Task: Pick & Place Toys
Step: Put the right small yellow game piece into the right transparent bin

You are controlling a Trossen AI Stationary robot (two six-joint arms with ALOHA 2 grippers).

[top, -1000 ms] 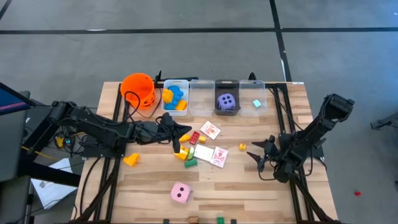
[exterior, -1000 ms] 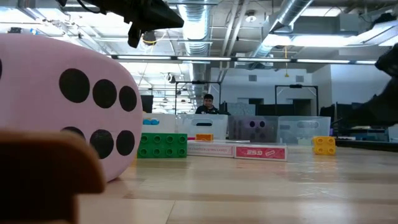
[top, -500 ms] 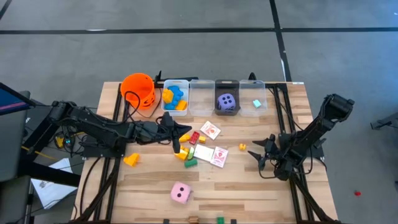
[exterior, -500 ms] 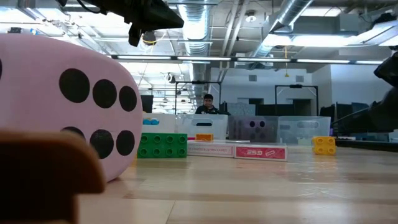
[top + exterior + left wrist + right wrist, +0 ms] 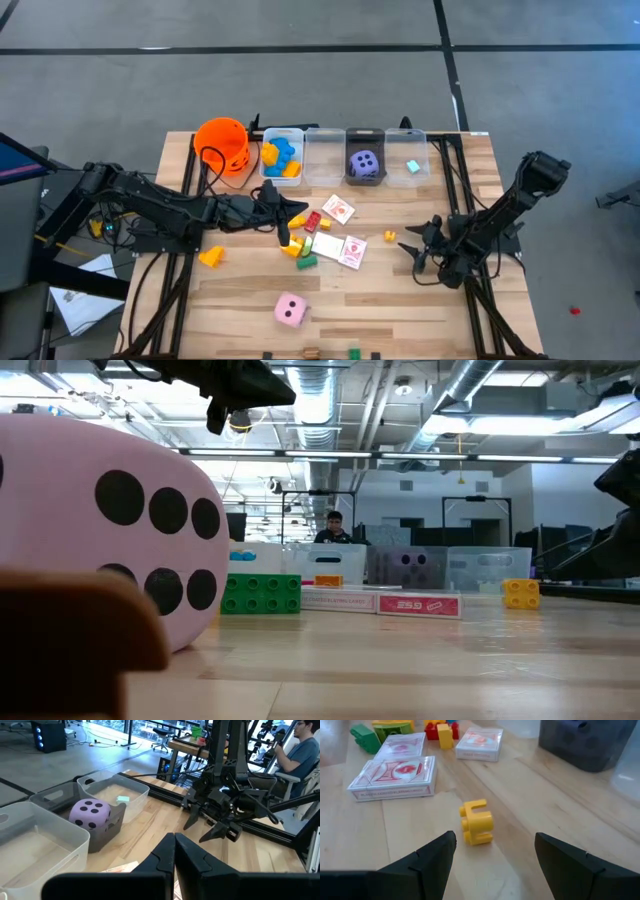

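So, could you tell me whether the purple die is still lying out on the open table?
No, the purple die sits inside the dark grey bin along the table's far edge, while only the pink die lies on the open wood.

A robotics lab or open workshop — exposed silver ceiling ducts (image 5: 400,400) and long strip lights (image 5: 400,456) run overhead, a seated person in a blue shirt (image 5: 300,750) works at far desks, and the slatted wooden table (image 5: 400,300) stands on grey concrete floor (image 5: 300,80).

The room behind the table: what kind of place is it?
Likely a robotics lab or workshop: exposed ceiling ducts, a person seated at workstations beyond the table, and a wooden table with toy blocks between two robot arms.
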